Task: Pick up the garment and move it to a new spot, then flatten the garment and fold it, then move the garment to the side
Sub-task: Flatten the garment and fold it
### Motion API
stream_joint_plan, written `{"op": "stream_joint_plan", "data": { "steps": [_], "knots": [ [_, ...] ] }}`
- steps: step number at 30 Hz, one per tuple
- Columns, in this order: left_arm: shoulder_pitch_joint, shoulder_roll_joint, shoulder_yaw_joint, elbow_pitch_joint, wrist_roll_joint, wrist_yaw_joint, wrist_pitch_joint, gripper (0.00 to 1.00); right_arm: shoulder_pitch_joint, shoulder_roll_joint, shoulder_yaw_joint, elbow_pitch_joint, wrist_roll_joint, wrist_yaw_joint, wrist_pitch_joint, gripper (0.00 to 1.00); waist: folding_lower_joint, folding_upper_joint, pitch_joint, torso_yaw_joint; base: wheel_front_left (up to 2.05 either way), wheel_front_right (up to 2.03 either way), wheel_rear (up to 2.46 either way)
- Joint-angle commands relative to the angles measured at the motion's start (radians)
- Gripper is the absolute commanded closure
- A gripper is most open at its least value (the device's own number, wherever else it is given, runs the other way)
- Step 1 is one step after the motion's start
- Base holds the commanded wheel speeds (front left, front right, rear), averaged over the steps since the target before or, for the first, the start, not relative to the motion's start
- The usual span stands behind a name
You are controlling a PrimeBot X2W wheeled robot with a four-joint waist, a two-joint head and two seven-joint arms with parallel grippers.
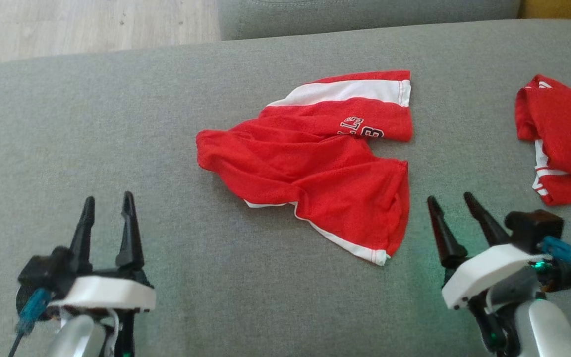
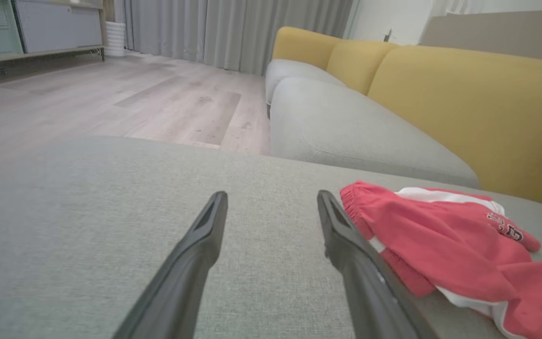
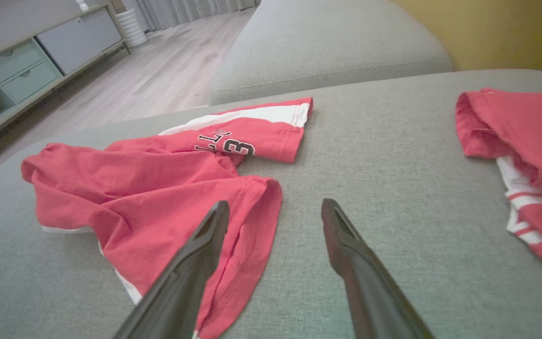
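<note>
Left gripper (image 1: 108, 197) and right gripper (image 1: 449, 197) hover, fingers spread wide, holding nothing
Both sit at the near edge of the grey cushion (image 1: 117, 124), pointing at its far edge; red shorts (image 1: 315, 163) lie rumpled mid-cushion, open fabric around them, another red garment (image 1: 563, 134) at the right edge; the shorts' print shows a "3", other letters unclear

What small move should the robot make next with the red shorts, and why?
Probably ease the right gripper over to the nearest leg hem of the shorts and pinch it, to pull the cloth flat. The shorts lie wrinkled on the grey cushion, not yet flattened, and both it and the left gripper stand open, holding nothing.
</note>
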Motion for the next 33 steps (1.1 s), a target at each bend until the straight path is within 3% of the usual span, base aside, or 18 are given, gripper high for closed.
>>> {"op": "stream_joint_plan", "data": {
  "steps": [1,8,23,24,25,26,33],
  "knots": [
    [0.010,0.032,0.066,-0.076,0.018,0.016,-0.012,0.00,-0.022,-0.003,0.037,-0.025,0.010,-0.001,0.014,0.00,0.0001,0.0000,-0.003,0.004,0.00,0.00,0.00],
    [0.051,0.036,0.107,-0.158,0.040,0.030,-0.012,0.00,-0.083,-0.003,0.071,0.049,0.017,-0.001,0.068,0.00,0.0001,0.0000,0.010,0.009,0.00,0.00,0.00],
    [-0.008,-0.002,0.073,-0.173,0.068,0.009,-0.012,0.00,-0.380,-0.003,0.148,0.418,0.097,-0.001,0.064,0.00,0.0001,0.0000,0.076,0.070,0.00,0.00,0.00],
    [-0.008,-0.003,0.072,-0.172,0.067,0.009,-0.012,0.00,-0.385,-0.003,0.148,0.426,0.099,-0.001,0.053,0.27,0.0001,0.0000,0.076,0.071,0.00,0.00,0.00],
    [-0.007,-0.003,0.073,-0.170,0.067,0.009,-0.012,0.00,-0.390,-0.003,0.144,0.430,0.096,-0.001,0.038,0.68,0.0001,0.0000,0.075,0.071,0.00,0.00,0.00],
    [-0.007,-0.004,0.073,-0.169,0.066,0.009,-0.012,0.00,-0.395,-0.003,0.148,0.425,0.092,-0.001,0.017,1.00,0.0001,0.0000,0.074,0.071,0.00,0.00,0.00],
    [-0.001,-0.006,0.083,-0.175,0.065,0.008,-0.012,0.00,-0.436,-0.003,0.107,0.386,0.113,-0.001,-0.025,1.00,0.0001,0.0000,0.076,0.064,0.00,0.00,0.00]
  ]
}}
